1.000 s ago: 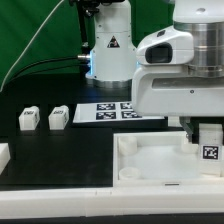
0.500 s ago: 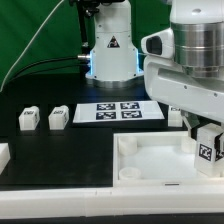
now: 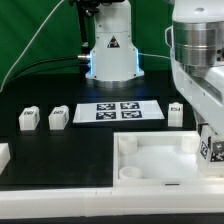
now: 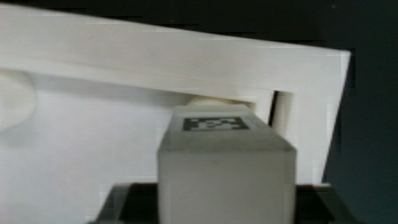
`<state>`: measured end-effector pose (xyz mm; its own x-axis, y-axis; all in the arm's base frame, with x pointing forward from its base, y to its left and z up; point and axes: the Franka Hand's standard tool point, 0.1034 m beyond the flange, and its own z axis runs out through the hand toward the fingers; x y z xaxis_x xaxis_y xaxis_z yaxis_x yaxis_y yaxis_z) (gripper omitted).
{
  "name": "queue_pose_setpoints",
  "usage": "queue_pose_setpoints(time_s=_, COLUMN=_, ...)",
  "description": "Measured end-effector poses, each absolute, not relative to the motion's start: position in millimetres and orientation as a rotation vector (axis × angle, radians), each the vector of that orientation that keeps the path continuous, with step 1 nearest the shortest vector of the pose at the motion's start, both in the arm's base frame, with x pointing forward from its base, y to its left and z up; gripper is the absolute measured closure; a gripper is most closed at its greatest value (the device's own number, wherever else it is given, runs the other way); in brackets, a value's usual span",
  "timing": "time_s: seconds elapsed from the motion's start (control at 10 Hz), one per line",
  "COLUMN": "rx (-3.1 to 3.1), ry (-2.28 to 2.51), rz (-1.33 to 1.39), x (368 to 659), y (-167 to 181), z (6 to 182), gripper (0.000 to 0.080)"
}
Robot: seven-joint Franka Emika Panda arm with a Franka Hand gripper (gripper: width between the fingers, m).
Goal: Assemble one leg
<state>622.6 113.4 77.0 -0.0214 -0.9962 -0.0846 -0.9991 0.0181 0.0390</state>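
From where I stand the tool (image 3: 212, 150) is grasping one leg (image 4: 226, 160) over the white panel's (image 3: 150, 160) corner, not yet seated, while three others wait on the desk (image 3: 60, 150).

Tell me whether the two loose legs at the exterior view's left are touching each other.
Apart. The exterior view shows a strip of black table between the one leg and the other leg.
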Motion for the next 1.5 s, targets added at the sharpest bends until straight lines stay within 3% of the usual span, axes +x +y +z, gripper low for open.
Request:
queue_pose_setpoints(time_s=0.3, rx=-1.979, ry=2.393, rz=0.148, x=623.2, y=112.1, z=76.9, gripper=0.0505)
queue_pose_setpoints(time_s=0.4, rx=-1.982, ry=2.391, rz=0.149, x=622.9, y=112.9, z=76.6, gripper=0.0427)
queue_pose_setpoints(time_s=0.5, rx=-1.996, ry=2.379, rz=0.149, x=622.9, y=113.1, z=76.5, gripper=0.0262)
queue_pose_setpoints(time_s=0.6, rx=-2.032, ry=2.346, rz=0.149, x=622.7, y=113.4, z=76.3, gripper=0.0262)
queue_pose_setpoints(time_s=0.7, rx=-2.033, ry=2.345, rz=0.149, x=622.6, y=113.9, z=76.1, gripper=0.0174)
queue_pose_setpoints(time_s=1.5, rx=-2.826, ry=1.241, rz=0.11, x=620.8, y=114.8, z=74.0, gripper=0.0151)
